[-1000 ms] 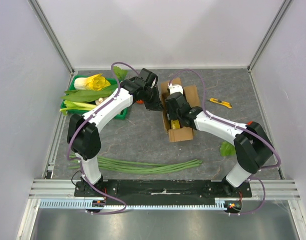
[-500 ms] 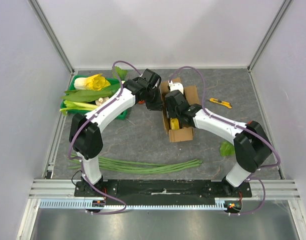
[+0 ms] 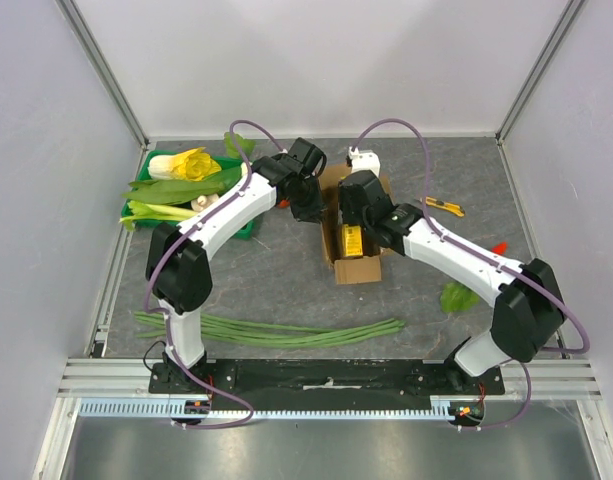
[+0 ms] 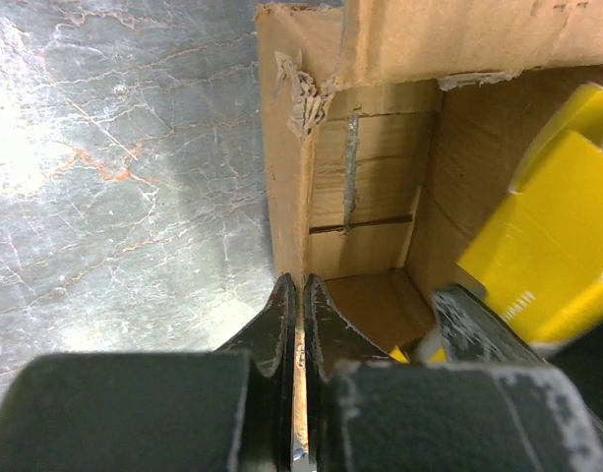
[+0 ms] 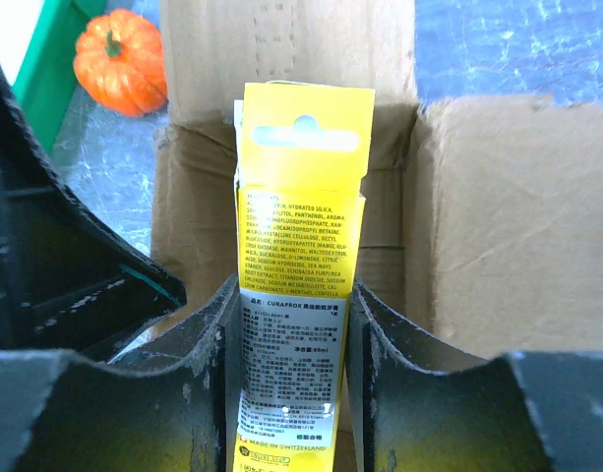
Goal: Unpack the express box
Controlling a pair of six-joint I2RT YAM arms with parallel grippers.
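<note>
Cardboard express box (image 3: 358, 268) is being pinched at nine o'clock by left gripper (image 4: 299, 295). Right gripper (image 5: 296, 295) is gripping yellow carton (image 5: 296, 197) for extraction; straight lift likely needed.

Yellow carton (image 5: 299, 226) with small black type on its rear panel, brand line "CURAPROX" on the white lower section, capitalised ingredient list including "HYDRATED SILICA", "CELLULOSE", "MANNITOL", bottom line "MADE IN SWITZERLAND", other fine print too small to read.

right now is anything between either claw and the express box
Nothing visible does. The left claw is shut on a side wall of the express box; the right claw grips the yellow carton inside the open box.
</note>
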